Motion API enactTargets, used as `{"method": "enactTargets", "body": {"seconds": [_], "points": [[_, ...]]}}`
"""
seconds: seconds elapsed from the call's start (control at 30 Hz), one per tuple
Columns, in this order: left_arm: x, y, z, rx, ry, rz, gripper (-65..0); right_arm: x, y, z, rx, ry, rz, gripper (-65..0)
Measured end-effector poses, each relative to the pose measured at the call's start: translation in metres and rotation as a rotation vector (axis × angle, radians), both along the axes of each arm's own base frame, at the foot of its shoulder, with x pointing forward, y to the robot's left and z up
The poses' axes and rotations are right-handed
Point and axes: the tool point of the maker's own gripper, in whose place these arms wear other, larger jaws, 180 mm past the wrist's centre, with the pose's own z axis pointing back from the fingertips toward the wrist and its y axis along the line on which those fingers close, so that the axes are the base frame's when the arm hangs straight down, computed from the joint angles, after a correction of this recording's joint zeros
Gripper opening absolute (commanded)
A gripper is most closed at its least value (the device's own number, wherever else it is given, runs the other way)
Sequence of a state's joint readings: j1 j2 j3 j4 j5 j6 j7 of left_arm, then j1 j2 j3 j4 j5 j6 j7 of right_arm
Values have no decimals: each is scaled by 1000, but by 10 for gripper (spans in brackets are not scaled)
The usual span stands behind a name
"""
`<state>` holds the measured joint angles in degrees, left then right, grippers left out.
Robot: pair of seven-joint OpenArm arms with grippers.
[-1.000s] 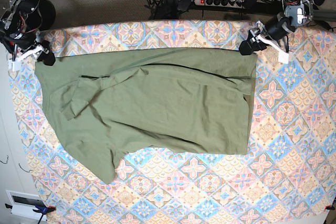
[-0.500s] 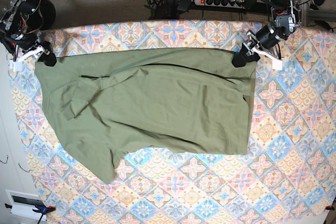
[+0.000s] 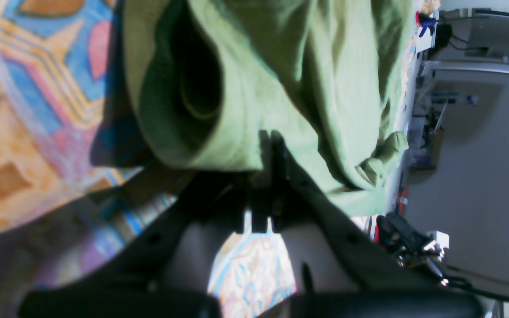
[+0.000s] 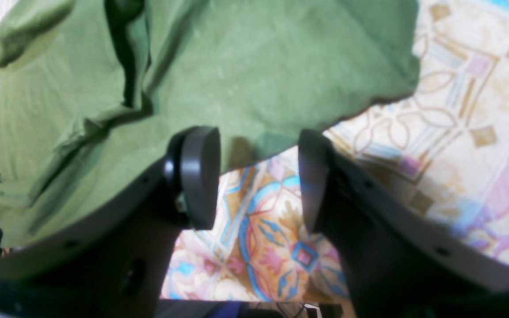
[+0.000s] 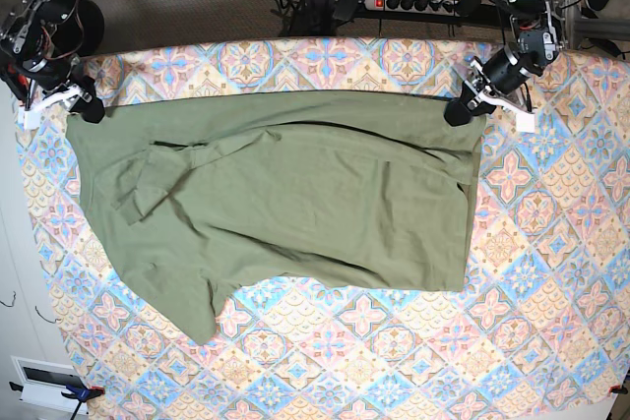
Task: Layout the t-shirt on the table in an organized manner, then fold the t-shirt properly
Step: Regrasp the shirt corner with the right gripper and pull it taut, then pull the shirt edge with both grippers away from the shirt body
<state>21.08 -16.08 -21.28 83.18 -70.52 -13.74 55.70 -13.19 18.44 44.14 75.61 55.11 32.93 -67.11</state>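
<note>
T-shirt (image 5: 285, 204) lies spread across the far half of the table (image 5: 551, 272), olive green, mostly flat, with creases and a bunched fold of fabric in the part nearest my right side.

My left gripper (image 5: 461, 108) is at the shirt's far corner on the power-strip (image 5: 418, 2) side. Its jaws are pinched together on the shirt's edge there: in the left wrist view the black fingers (image 3: 276, 176) meet with green cloth (image 3: 254, 88) caught between them and a rolled fold of fabric bulging just past the tips. Patterned cloth of the table shows under and beside that corner.

My right gripper (image 5: 84, 105) is at the opposite far corner of the shirt. Jaws stand apart, nothing gripped between them. In the right wrist view the two pads (image 4: 199, 174) sit just off the shirt's hem (image 4: 237, 88), the fabric edge running right in front of the tips and showing in the upper part of the gap, with table pattern (image 4: 263, 234) below it. One pad is at the shirt's edge; I can't tell whether it touches.

The shirt's near edge, away from both my grippers, is uneven, with one flap reaching farther toward the table's near side.
</note>
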Motion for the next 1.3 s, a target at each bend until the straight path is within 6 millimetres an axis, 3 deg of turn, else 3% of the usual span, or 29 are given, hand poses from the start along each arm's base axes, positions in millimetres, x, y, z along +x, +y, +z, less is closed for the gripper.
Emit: {"method": "enactTargets", "body": {"seconds": [0.13, 0.3, 0.4, 0.53, 0.63, 0.8, 1.07, 1.2, 1.3], "points": [[0, 1, 0, 3, -2, 3, -650, -3, 0, -15, 72, 13, -48, -371], [-3, 3, -1, 9, 2, 8, -650, 24, 0, -16, 123, -28, -74, -371], [-4, 3, 0, 7, 1, 7, -650, 20, 3, -20, 148, -32, -85, -371], [-15, 18, 0, 14, 19, 32, -650, 18, 2, -19, 142, -32, -79, -376], [-18, 33, 2, 27, 23, 73, -650, 19, 1, -19, 138, -32, -85, -428], [-29, 53, 2, 58, 39, 105, -650, 14, 2, -23, 133, -1, -75, -632], [-35, 54, 0, 63, 55, 102, -650, 12, 8, -23, 135, 18, -45, -636], [-46, 55, -4, 65, 77, 105, -650, 16, 8, -5, 67, -7, 0, -637], [-55, 53, -4, 68, 88, 95, -650, 3, 5, 1, 22, -5, 19, -638]]}}
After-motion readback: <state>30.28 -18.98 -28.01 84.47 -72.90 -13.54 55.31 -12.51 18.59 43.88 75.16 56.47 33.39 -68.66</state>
